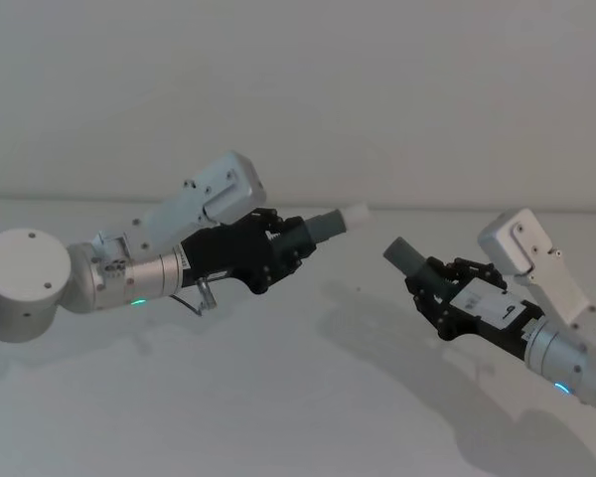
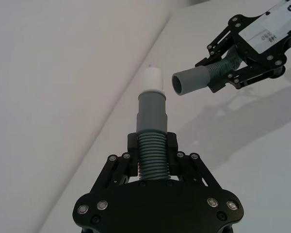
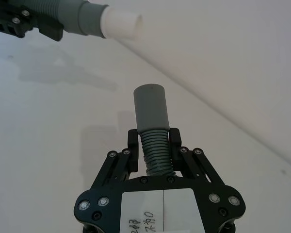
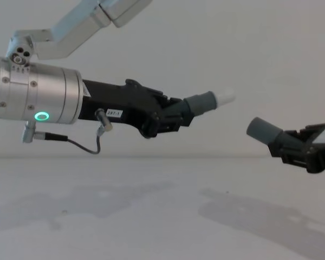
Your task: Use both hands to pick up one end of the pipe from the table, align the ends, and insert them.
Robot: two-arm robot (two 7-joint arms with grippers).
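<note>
Both ends of the pipe hang in the air above the white table. My left gripper is shut on corrugated grey pipe just behind a grey collar with a white tip. My right gripper is shut on corrugated hose behind a smooth round grey cuff. The two ends point roughly toward each other with a gap between them, the white tip higher than the cuff. In the left wrist view the cuff's open mouth sits beside the tip. The pipe's remaining length is hidden behind the grippers.
A plain pale wall rises behind the table. The arms' shadows fall on the bare surface under the grippers. A thin cable loop hangs under the left wrist near its green ring.
</note>
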